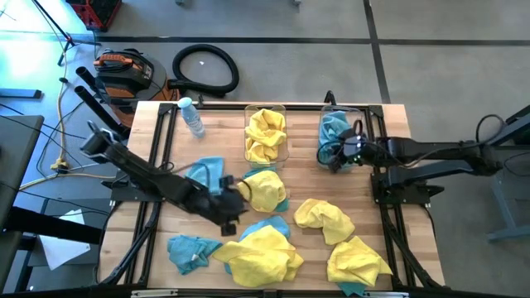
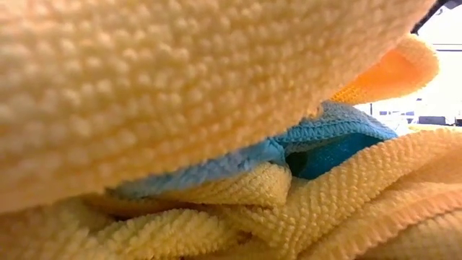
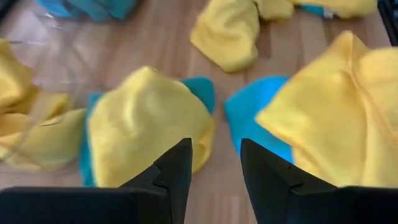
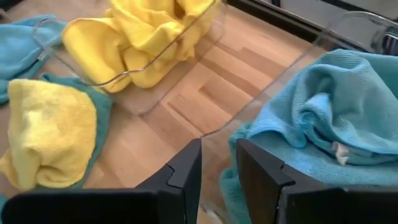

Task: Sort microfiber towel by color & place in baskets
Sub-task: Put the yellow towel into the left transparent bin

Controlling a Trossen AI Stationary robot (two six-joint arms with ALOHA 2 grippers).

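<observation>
Low view behind yellow towel (image 2: 180,79)

Our two arms are dark, close to black, built from long slim links with thicker blocks at the joints. From above, our left arm (image 1: 157,184) shows a boxy grey-black housing at its outer end, and our right arm (image 1: 439,153) ends in a chunky wrist with small pale specks on it. Black cables loop beside our right arm's far end. Each arm rises from a black tubular frame. Our left hand (image 3: 214,165) has two matte black fingers (image 3: 177,168), flat-faced and angular, tapering to blunt points with a notched inner edge. Our right hand (image 4: 217,165) carries the same pair of dark wedge-shaped fingers (image 4: 255,171) with stepped inner faces.
</observation>
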